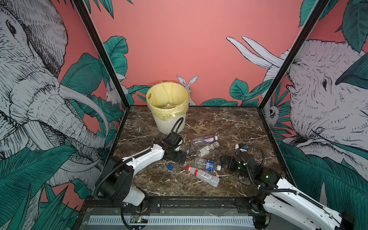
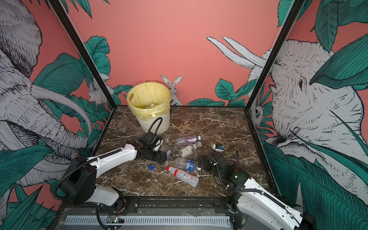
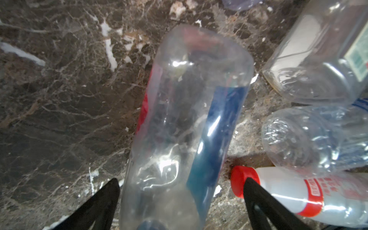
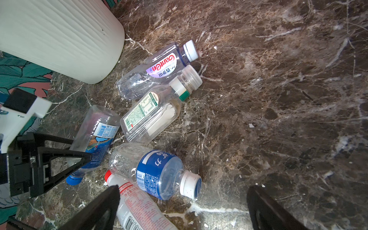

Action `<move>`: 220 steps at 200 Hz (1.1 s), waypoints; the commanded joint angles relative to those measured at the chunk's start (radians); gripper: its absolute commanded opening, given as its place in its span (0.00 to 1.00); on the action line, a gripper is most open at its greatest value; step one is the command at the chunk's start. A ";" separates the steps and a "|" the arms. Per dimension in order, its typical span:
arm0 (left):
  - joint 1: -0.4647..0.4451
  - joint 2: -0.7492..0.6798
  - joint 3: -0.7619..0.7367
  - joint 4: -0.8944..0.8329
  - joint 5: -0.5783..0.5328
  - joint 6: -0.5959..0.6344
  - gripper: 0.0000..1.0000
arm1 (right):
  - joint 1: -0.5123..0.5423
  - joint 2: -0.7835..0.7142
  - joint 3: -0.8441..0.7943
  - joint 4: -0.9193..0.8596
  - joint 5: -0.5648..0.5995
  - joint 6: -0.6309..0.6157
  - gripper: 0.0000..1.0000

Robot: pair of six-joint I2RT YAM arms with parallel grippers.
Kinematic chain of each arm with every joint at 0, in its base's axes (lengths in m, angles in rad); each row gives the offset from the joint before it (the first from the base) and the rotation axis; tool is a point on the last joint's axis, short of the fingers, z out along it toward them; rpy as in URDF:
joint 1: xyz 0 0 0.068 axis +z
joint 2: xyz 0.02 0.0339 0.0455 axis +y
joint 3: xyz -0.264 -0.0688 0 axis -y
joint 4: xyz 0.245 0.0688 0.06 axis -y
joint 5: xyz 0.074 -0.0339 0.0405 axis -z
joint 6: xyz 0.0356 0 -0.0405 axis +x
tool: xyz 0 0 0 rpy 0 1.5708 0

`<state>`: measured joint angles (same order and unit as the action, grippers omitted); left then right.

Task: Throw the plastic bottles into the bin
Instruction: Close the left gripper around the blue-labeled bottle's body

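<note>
Several plastic bottles lie in a cluster mid-table. My left gripper [image 1: 182, 157] [image 3: 180, 182] is open and straddles a clear blue-capped bottle [image 3: 189, 119] [image 4: 95, 135], with a gap at each finger. To its right lie a purple-label bottle [image 1: 205, 140] [image 4: 159, 67], a green-and-white-label bottle [image 1: 207, 149] [image 4: 151, 115], a blue-label bottle [image 1: 207, 164] [image 4: 157, 173] and a red-capped bottle [image 1: 203, 176] [image 3: 298, 195]. My right gripper [image 1: 227, 163] [image 4: 183, 189] stands open and empty beside the blue-label bottle's white cap. The cream bin [image 1: 167, 125] [image 2: 165, 121] [image 4: 59, 39], lined with a yellow bag, stands at the back left.
Black frame posts [image 1: 111, 65] [image 1: 278, 75] and patterned walls close in the marble table [image 1: 229, 123] on three sides. A black rail [image 1: 199, 201] runs along the front edge. The left arm's cable loops up in front of the bin.
</note>
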<state>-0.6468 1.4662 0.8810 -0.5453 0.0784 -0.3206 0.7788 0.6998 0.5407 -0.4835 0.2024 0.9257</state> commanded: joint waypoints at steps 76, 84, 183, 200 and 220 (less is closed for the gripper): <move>-0.029 0.051 0.033 0.019 -0.117 -0.041 0.72 | 0.004 -0.091 -0.058 -0.023 0.054 0.024 0.99; -0.028 0.050 0.031 0.024 -0.112 -0.043 0.69 | 0.004 -0.100 -0.057 -0.031 0.056 0.025 0.99; -0.034 -0.171 0.070 -0.026 -0.018 -0.127 0.61 | 0.004 -0.200 -0.102 -0.061 0.062 0.061 0.99; -0.033 -0.206 0.089 -0.030 -0.003 -0.147 0.60 | 0.004 -0.203 -0.100 -0.066 0.062 0.061 0.99; -0.034 -0.238 0.117 -0.037 0.012 -0.166 0.60 | 0.003 -0.205 -0.100 -0.070 0.062 0.061 0.99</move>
<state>-0.6739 1.2766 0.9546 -0.5510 0.0616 -0.4442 0.7788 0.5037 0.4381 -0.5526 0.2405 0.9699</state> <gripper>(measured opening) 0.602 0.992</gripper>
